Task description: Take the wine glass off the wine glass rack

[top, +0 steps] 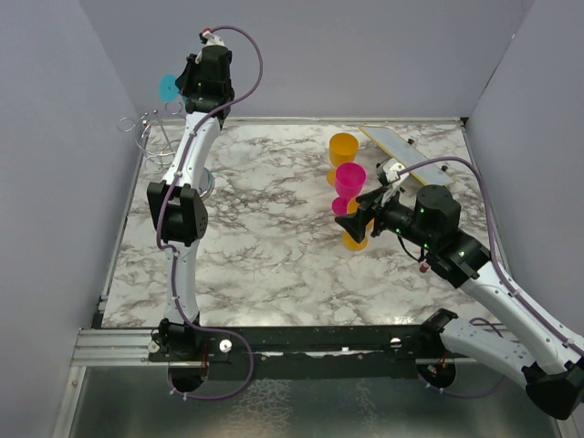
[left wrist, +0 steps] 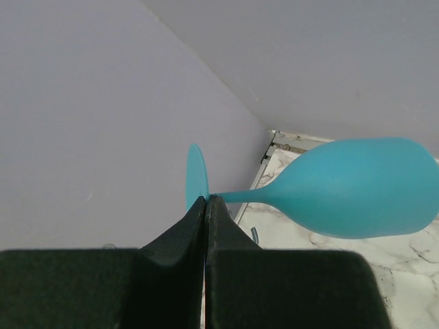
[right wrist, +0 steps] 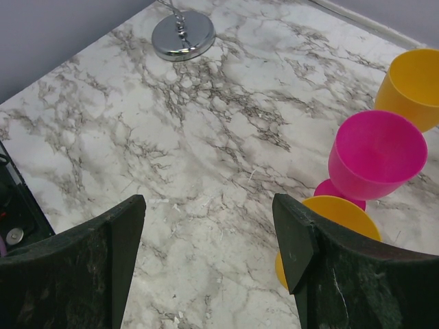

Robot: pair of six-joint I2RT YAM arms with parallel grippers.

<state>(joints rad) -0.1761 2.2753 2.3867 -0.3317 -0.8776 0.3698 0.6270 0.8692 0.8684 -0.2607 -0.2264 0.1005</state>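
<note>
My left gripper [left wrist: 206, 199] is shut on the thin stem of a turquoise wine glass [left wrist: 357, 186], right by its round foot. The glass lies sideways in the air with its bowl to the right. From above, the glass [top: 167, 88] and left gripper [top: 189, 85] are raised near the back-left corner. They are above and behind the curled hoops of the wine glass rack [top: 149, 128]. The rack's shiny disc base [right wrist: 183, 35] rests on the marble. My right gripper [right wrist: 209, 205] is open and empty over the table's right half.
A pink glass [top: 349, 178] and a yellow glass [top: 343, 148] stand at centre right, with another yellow glass [top: 356, 239] just under my right gripper [top: 351, 224]. A flat board [top: 401, 151] lies at the back right. Walls close in the left, back and right.
</note>
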